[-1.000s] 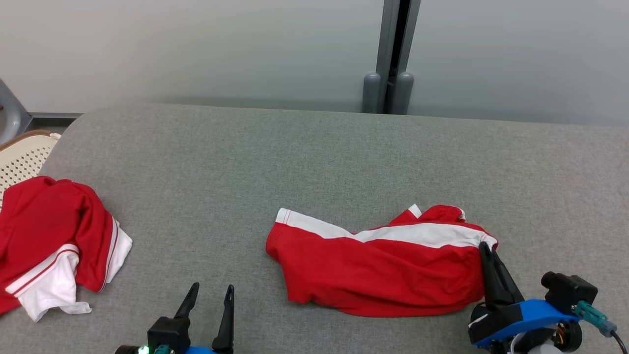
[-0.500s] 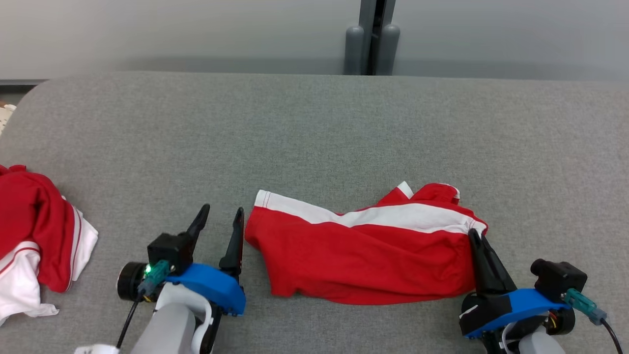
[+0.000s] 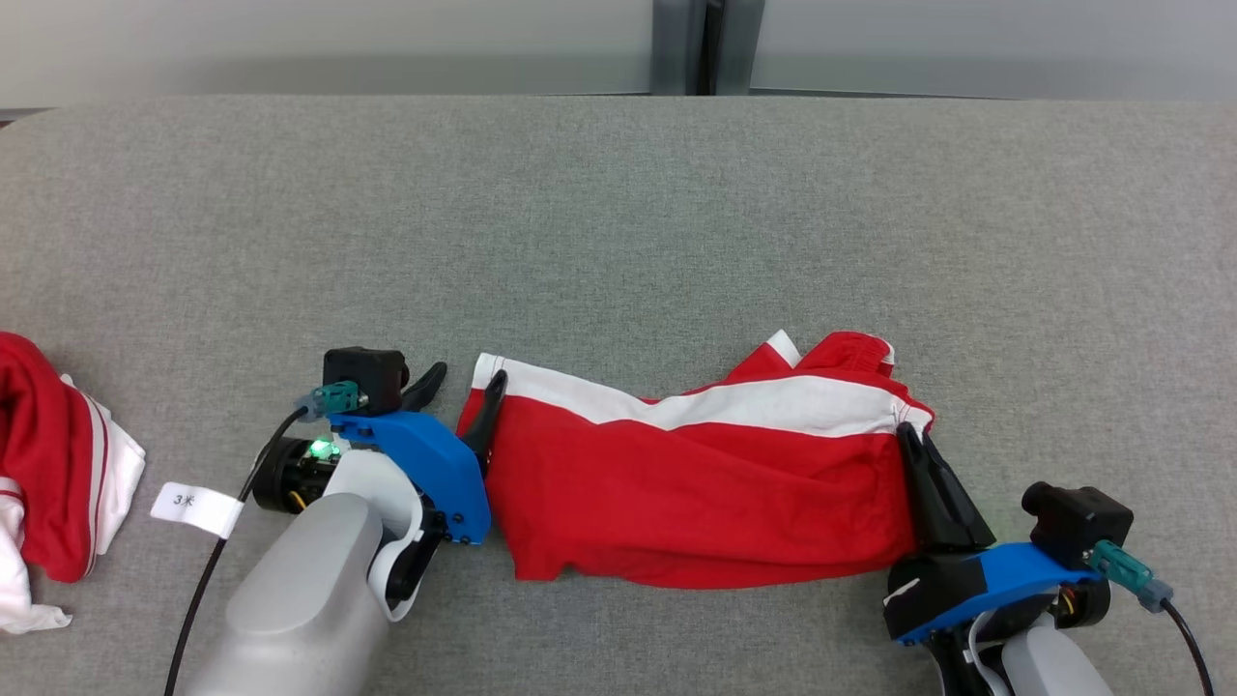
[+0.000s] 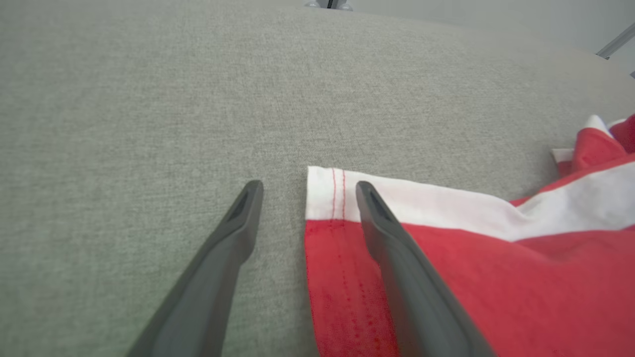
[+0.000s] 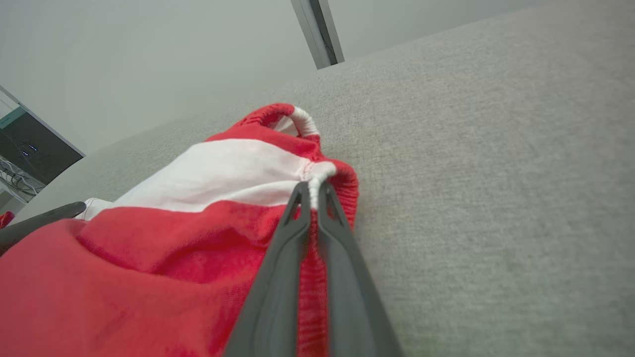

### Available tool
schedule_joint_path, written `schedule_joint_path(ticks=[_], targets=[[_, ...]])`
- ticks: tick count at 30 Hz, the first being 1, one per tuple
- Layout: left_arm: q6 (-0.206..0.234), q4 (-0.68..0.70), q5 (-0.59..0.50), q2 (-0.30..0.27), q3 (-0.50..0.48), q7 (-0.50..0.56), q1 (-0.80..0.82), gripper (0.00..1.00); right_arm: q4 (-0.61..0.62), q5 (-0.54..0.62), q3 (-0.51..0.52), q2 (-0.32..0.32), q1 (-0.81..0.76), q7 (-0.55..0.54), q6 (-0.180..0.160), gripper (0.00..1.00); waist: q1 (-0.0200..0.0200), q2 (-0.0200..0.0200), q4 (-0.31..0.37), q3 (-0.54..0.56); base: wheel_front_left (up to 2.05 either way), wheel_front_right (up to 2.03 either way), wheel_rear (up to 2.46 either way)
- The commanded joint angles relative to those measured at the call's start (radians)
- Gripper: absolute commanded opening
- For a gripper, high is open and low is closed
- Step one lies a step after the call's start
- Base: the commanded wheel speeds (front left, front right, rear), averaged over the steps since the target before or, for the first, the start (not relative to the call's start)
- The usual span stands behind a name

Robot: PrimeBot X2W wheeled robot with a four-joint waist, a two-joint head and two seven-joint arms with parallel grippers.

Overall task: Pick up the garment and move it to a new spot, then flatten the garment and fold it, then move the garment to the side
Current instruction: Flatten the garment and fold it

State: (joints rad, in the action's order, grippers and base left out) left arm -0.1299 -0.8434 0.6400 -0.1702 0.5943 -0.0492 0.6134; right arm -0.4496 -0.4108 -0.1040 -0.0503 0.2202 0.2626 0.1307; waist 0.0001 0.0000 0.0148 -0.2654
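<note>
**A:** Surface and room?

**B:** Grey woven tabletop (image 3: 618, 242). Pale grey wall (image 3: 290, 39) behind the far edge, with a grey post (image 3: 701, 43) at far centre.

**A:** Garment?

**B:** The red shorts (image 3: 715, 503) have a white side stripe and lie loosely flat, near centre, long axis left-right. A second garment (image 3: 48, 483), red and white, is bunched at the left edge, well apart from them.

**A:** Left arm?

**B:** It comes in from near left, pale forearm (image 3: 300, 590) low over the tabletop. The left tool (image 3: 470, 373) is at the shorts' left hem (image 4: 332, 193), fingers spread wide and gripping nothing. One finger is over the hem corner, the other over bare tabletop just beside it. Can't tell if either touches. There's a white label (image 3: 193, 507) on its cable (image 3: 208, 580).

**A:** Right arm?

**B:** It comes in from near right, fingers pointing far-left. The right tool (image 3: 913, 433) is clamped on the waistband (image 5: 317, 173) at the shorts' right end. The wrist view shows the white elastic edge pinched between the tips.
</note>
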Motion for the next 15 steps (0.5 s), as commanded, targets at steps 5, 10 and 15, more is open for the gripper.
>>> schedule_joint_path(ticks=[5, 10, 15], targets=[[-0.001, -0.007, 0.103, -0.030, 0.082, 0.034, 0.038, 1.00, -0.005, -0.006, -0.016, -0.001, 0.024, 0.003, 0.000, 0.00, -0.0001, 0.0000, 0.010, -0.008, 0.00, 0.00, 0.00], [-0.001, -0.004, 0.156, -0.049, 0.150, 0.016, 0.056, 0.76, -0.003, -0.005, -0.024, -0.001, 0.030, 0.003, 0.000, 0.00, -0.0001, 0.0000, 0.015, -0.015, 0.00, 0.00, 0.00], [-0.001, -0.011, 0.197, -0.063, 0.209, -0.007, 0.075, 0.00, -0.003, -0.008, -0.030, -0.001, 0.036, 0.003, 0.000, 0.00, -0.0001, 0.0000, 0.015, -0.020, 0.00, 0.00, 0.00]])
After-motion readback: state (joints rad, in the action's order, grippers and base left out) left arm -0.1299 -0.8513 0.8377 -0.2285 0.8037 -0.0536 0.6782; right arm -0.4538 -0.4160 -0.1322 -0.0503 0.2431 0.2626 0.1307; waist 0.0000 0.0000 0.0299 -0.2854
